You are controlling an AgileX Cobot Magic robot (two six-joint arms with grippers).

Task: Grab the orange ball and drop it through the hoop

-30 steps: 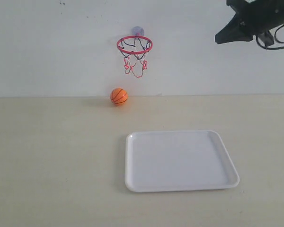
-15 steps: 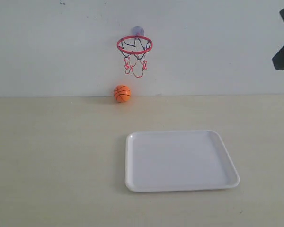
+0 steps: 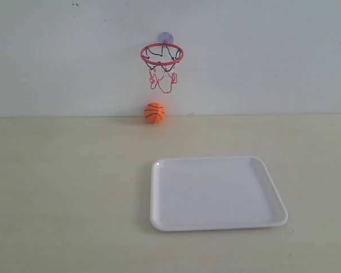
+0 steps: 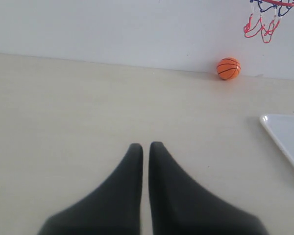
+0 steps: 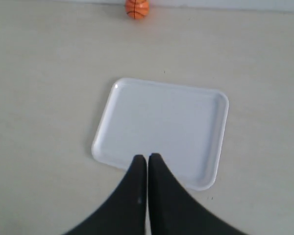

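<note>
Orange ball sits on tabletop at the wall's base, beyond the white tray's far left corner, not touching it. Hoop hangs on the wall above the ball, net clear of it. A wide strip of tabletop separates the tray's far edge from the ball. Left tool is closed, fingers together, well off the tray's left. Right tool is closed high up, well clear of the tray.
</note>
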